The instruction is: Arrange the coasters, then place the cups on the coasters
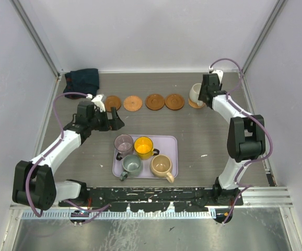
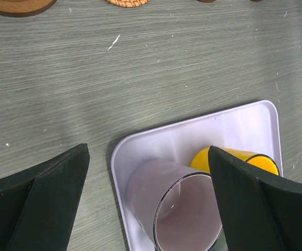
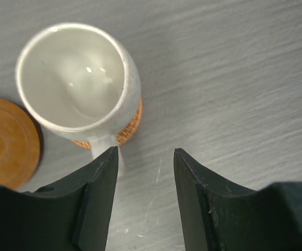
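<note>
Four brown coasters (image 1: 132,103) lie in a row at the back of the table. A fifth, woven orange coaster (image 3: 132,124) carries the cream-white cup (image 3: 78,78), upright at the row's right end. My right gripper (image 3: 144,150) is open just beside that cup, its left fingertip near the handle, with nothing between the fingers. The mauve-pink cup (image 2: 179,204), yellow cup (image 1: 143,147), grey-green cup (image 1: 131,164) and tan cup (image 1: 161,166) stand on the lavender tray (image 1: 171,142). My left gripper (image 2: 147,151) is wide open over the tray's far left corner, above the mauve-pink cup.
A dark blue cloth (image 1: 83,81) lies in the back left corner. A dark rimmed coaster (image 3: 4,141) sits right next to the cream-white cup. Enclosure walls ring the table on three sides.
</note>
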{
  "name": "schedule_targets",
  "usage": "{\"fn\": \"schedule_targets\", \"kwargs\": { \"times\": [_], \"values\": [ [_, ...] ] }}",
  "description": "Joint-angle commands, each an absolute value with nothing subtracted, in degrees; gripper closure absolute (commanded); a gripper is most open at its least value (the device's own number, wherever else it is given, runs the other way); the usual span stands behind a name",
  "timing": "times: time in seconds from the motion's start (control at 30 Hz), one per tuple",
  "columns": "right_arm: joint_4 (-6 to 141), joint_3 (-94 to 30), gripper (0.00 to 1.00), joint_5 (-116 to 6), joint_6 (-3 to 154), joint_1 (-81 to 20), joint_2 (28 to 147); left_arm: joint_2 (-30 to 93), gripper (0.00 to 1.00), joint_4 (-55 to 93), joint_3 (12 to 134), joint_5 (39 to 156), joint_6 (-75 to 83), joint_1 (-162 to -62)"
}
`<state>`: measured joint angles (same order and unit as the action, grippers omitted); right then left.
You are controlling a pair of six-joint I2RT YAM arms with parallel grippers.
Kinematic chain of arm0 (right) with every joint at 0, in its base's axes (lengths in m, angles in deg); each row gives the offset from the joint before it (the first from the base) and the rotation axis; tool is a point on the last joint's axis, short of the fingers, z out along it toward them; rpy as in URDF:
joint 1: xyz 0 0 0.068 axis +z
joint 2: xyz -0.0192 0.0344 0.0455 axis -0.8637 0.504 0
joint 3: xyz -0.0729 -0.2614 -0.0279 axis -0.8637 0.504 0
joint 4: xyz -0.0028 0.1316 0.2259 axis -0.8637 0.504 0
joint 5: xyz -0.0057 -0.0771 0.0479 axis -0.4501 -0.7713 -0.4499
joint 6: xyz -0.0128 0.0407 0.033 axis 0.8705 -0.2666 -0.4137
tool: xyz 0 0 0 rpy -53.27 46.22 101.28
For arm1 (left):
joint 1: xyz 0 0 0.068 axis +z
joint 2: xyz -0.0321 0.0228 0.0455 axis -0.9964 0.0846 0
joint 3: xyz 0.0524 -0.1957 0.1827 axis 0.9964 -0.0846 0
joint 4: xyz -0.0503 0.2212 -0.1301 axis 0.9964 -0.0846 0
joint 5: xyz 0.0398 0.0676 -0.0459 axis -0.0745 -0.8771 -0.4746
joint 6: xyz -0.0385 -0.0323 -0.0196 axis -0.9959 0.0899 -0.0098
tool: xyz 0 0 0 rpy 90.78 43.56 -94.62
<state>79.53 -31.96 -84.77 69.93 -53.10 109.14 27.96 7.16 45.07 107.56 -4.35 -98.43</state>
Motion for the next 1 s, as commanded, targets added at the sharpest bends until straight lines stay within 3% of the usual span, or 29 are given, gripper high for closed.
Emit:
{"fn": "schedule_targets", "kwargs": {
  "times": [0.0, 0.53, 0.97],
  "values": [
    [78.9, -27.9, 0.48, -79.8, 71.4, -52.0, 103.1, 26.8, 0.02, 9.8, 46.0, 107.0, -3.0, -98.7],
    [77.4, -26.7, 0.44, -82.7, 70.7, -49.2, 100.0, 27.1, 0.02, 10.7, 45.2, 107.6, -3.6, -98.7],
    [80.3, -31.8, 0.47, -86.3, 69.1, -47.6, 107.7, 25.7, 0.02, 9.8, 45.2, 107.7, -3.3, -98.6]
  ]
}}
